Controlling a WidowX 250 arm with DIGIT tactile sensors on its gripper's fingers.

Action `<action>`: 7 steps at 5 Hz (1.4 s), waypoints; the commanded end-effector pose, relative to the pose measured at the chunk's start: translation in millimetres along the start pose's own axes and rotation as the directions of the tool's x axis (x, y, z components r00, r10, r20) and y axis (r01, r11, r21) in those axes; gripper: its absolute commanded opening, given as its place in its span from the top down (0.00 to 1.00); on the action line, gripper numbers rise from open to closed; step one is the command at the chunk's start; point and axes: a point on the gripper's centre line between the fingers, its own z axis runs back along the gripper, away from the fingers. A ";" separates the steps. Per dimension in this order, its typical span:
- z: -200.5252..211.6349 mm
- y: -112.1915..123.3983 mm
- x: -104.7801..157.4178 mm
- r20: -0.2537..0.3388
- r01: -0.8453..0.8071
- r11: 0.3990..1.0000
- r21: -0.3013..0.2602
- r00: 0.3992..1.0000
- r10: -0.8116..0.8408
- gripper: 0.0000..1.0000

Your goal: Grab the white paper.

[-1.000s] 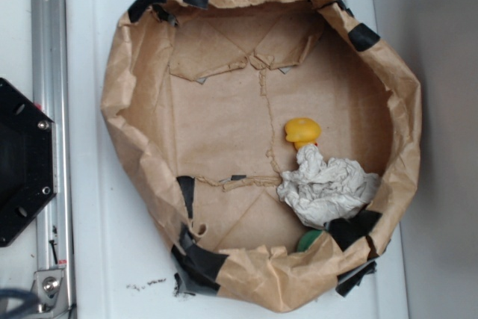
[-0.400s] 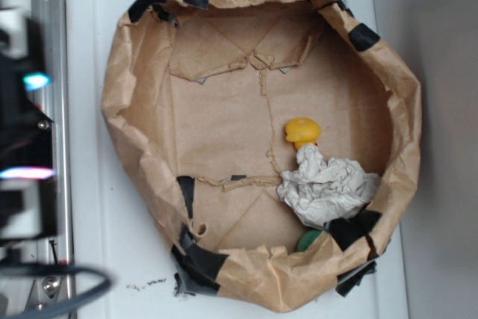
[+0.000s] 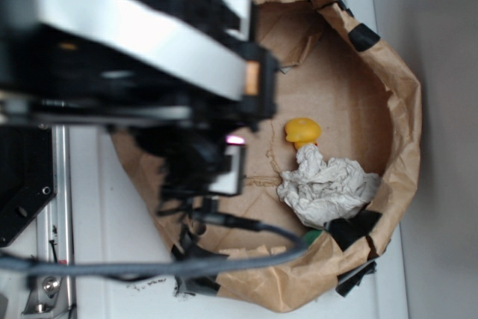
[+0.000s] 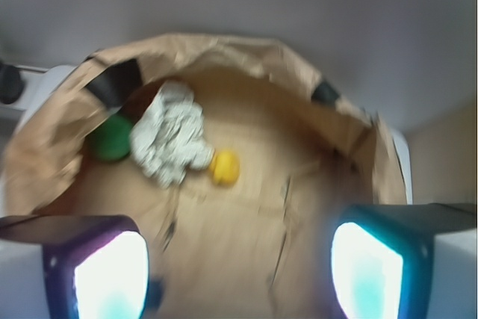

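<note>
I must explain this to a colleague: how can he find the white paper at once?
Look inside the rolled-down brown paper bag. The white paper lies by its wall, between a small yellow toy and a green object; it alone is crumpled, off-white and biggest.

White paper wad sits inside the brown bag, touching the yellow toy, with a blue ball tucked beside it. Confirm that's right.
Not quite: the ball beside the white paper wad is green, not blue, as the wrist view shows. The wad does sit inside the brown bag, touching the yellow toy.
</note>
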 end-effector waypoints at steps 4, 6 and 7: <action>-124.8 -64.6 12.9 -0.003 0.309 0.936 -0.170 0.950 -0.314 0.00; -140.0 -62.0 26.4 -0.057 0.277 0.956 -0.098 0.957 -0.283 1.00; -131.7 -56.1 27.9 -0.058 0.267 0.959 -0.091 0.960 -0.273 1.00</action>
